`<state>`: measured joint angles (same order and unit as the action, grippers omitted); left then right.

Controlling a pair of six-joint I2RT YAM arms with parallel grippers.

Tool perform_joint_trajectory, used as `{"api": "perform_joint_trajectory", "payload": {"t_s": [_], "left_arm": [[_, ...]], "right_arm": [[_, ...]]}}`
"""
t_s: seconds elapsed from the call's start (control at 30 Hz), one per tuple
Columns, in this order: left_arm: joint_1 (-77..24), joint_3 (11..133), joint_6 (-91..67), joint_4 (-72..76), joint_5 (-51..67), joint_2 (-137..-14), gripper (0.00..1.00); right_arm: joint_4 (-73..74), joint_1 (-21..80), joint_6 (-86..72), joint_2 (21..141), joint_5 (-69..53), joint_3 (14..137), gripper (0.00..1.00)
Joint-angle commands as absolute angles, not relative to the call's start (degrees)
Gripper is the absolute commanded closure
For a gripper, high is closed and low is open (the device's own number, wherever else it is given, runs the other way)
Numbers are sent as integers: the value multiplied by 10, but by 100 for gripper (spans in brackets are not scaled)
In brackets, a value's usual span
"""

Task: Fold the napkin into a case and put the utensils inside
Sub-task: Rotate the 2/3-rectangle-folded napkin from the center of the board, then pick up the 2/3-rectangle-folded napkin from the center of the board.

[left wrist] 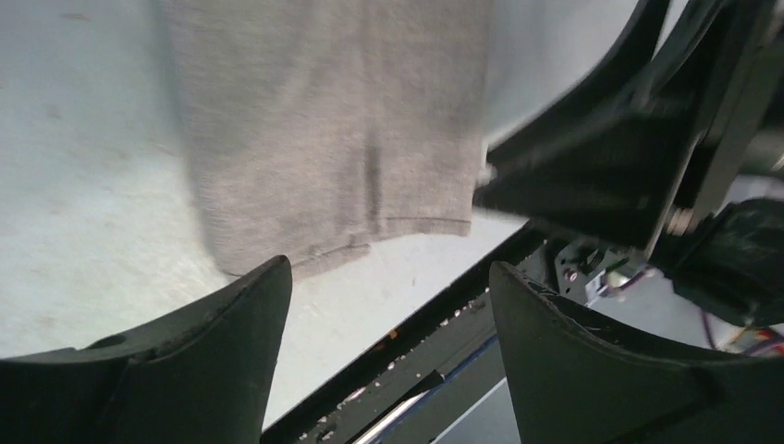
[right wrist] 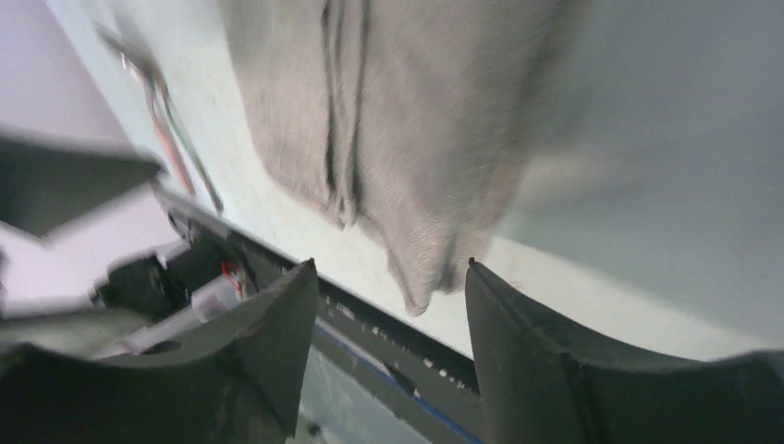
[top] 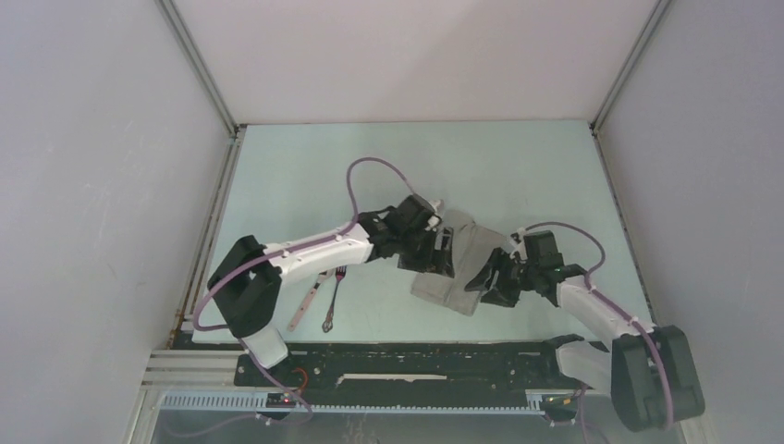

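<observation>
Grey napkin lies well apart from fork, spoon.

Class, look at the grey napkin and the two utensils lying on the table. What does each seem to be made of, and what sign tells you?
Napkin: woven cloth, matte grey; it shows weave, a stitched hem and soft folds.
Fork: probably metal; thin, dark, slightly glinting.
Spoon: pale pinkish handle, perhaps plastic or coated; too small to tell.

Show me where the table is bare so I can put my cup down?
The far table behind the napkin, up to the back wall, is bare. Crowded: the middle, where the left gripper and right gripper flank the napkin, and near-left by the spoon and fork.
</observation>
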<state>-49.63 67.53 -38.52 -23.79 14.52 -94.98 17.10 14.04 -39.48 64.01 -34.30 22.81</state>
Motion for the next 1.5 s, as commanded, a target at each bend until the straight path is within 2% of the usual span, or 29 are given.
{"api": "perform_joint_trajectory", "payload": {"t_s": [0.0,0.1,0.17,0.3,0.4,0.5,0.63,0.73,0.87,1.07,1.37,1.47], "left_arm": [[-594,773,-375,-318,-16,-992,16],[-647,870,-372,-393,-76,-1070,19],[-668,936,-362,-436,-86,-1134,23],[-693,1085,-361,-567,-111,-1241,31],[-703,1138,-377,-603,-129,-1280,32],[-707,1154,-393,-614,-145,-1299,33],[-715,1182,-407,-633,-150,-1327,42],[-723,1183,-417,-637,-163,-1333,41],[-734,1185,-424,-641,-169,-1339,36],[-742,1203,-424,-651,-164,-1361,36],[-744,1249,-419,-671,-174,-1412,45],[-744,1256,-417,-680,-167,-1431,51]], "right_arm": [[259,38,-355,587,-254,268,30],[262,-92,-325,561,-271,270,28],[263,-134,-337,571,-247,283,23],[283,-161,-339,608,-236,335,23],[282,-161,-333,616,-236,350,22],[284,-162,-330,628,-222,352,23],[292,-158,-334,647,-198,351,24],[295,-153,-330,653,-190,351,24],[294,-144,-328,646,-179,351,25],[295,-130,-324,645,-178,351,26],[303,-105,-315,640,-170,350,29],[301,-100,-311,637,-170,344,29]]}}
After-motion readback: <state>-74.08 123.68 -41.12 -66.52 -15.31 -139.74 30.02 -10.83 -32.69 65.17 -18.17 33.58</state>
